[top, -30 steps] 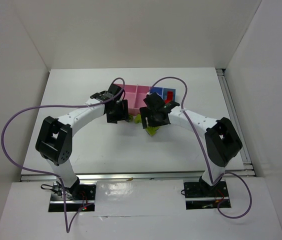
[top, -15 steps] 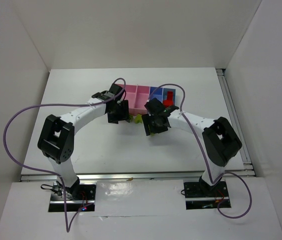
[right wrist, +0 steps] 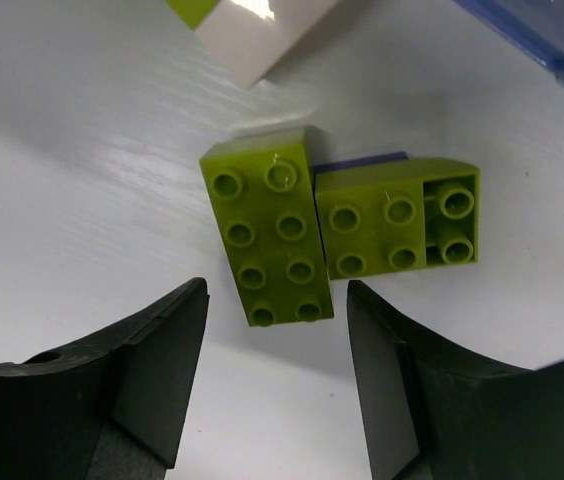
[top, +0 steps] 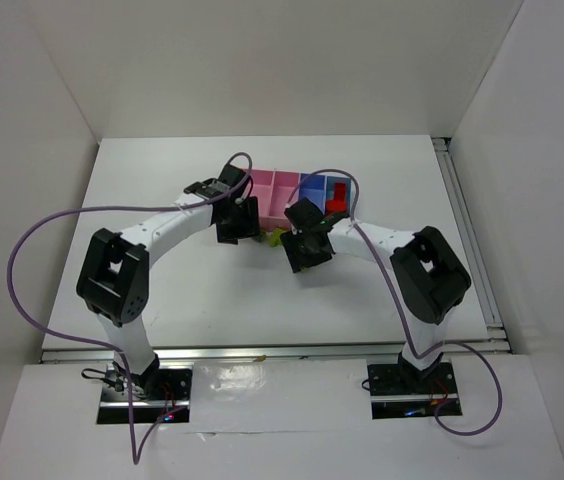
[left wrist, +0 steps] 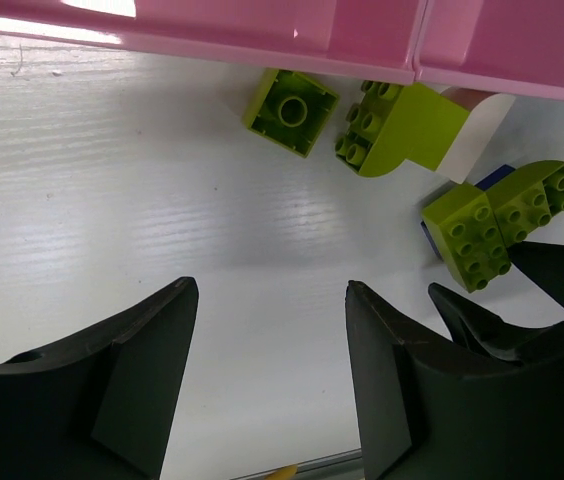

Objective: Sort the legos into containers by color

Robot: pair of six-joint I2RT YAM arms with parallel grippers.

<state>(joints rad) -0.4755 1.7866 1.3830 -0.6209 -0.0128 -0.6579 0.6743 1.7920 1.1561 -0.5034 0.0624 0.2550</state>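
Note:
Several yellow-green legos lie on the table just in front of the pink containers [left wrist: 262,30]. The left wrist view shows a square one [left wrist: 290,110], a curved one [left wrist: 402,125] against a whitish brick [left wrist: 477,135], and two side by side [left wrist: 467,235]. In the right wrist view those two are a long brick [right wrist: 267,240] and a shorter one [right wrist: 397,230], with a dark blue brick [right wrist: 362,160] under them. My right gripper [right wrist: 274,290] is open, its fingers straddling the long brick's near end. My left gripper [left wrist: 272,300] is open and empty over bare table.
The containers [top: 272,195] stand mid-table, pink at the left and blue [top: 314,186] at the right, with a red lego [top: 337,197] in a blue bin. The two grippers [top: 237,222] [top: 304,247] are close together; the right fingers [left wrist: 562,275] show in the left wrist view.
My right gripper has moved down and slightly left onto the yellow-green bricks in front of the bins. My left gripper has barely shifted.

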